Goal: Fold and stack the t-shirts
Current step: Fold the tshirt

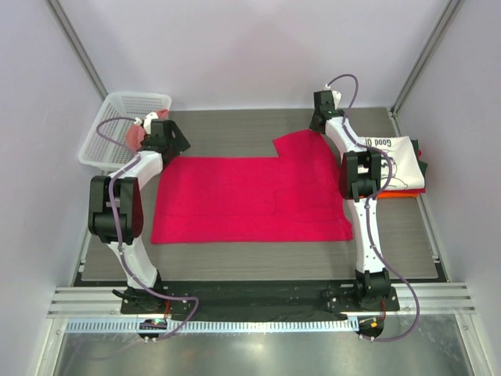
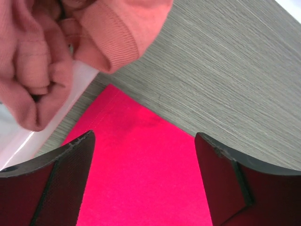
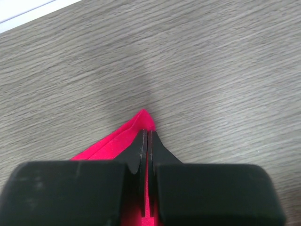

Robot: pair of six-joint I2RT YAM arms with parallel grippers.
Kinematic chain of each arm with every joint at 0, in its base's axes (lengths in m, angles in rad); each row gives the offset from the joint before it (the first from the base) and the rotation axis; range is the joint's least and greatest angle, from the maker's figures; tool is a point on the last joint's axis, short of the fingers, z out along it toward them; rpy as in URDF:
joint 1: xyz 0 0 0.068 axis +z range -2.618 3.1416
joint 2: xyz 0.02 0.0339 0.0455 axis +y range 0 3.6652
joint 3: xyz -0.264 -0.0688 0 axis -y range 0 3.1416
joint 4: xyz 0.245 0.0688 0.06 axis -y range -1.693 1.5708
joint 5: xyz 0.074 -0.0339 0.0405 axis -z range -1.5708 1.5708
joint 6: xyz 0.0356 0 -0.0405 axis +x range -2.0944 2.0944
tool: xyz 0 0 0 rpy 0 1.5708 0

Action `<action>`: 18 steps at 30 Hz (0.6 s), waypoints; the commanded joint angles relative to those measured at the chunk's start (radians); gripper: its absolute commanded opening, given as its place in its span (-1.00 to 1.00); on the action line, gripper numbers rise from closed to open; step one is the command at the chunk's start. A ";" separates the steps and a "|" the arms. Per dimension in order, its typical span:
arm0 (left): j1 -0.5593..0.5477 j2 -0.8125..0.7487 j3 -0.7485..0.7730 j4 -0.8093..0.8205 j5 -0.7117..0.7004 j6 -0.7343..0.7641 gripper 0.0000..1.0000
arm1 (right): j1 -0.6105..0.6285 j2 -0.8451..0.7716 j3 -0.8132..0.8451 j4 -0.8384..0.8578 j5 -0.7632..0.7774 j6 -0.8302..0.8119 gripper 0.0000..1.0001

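**You are starting a fold of the red shirt [image 1: 250, 200], with one far corner pinched.**

Your right pincer [image 3: 147, 135] is clamped on a corner of the shirt, and the tip of that corner pokes out just past its fingertips. Your left pincer [image 2: 144, 137] is spread wide, with the other far corner right under it, not yet held. Next, I think, you drop the left pincer, pinch that corner, and bring both corners toward you. Pink cloth [image 2: 42, 61] in the basket [image 1: 117, 125] sits just beside the left pincer, so don't catch it. Your right arm hides part of the folded pile [image 1: 399, 157], so you can't count it.
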 commanded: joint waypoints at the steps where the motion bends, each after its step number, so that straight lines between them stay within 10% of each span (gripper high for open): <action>1: -0.019 0.026 0.058 -0.017 -0.073 0.066 0.70 | -0.007 0.001 0.016 -0.011 0.072 -0.001 -0.98; 18: -0.076 0.334 0.460 -0.330 -0.209 0.185 0.15 | -0.044 -0.019 -0.039 0.006 0.029 0.030 -0.98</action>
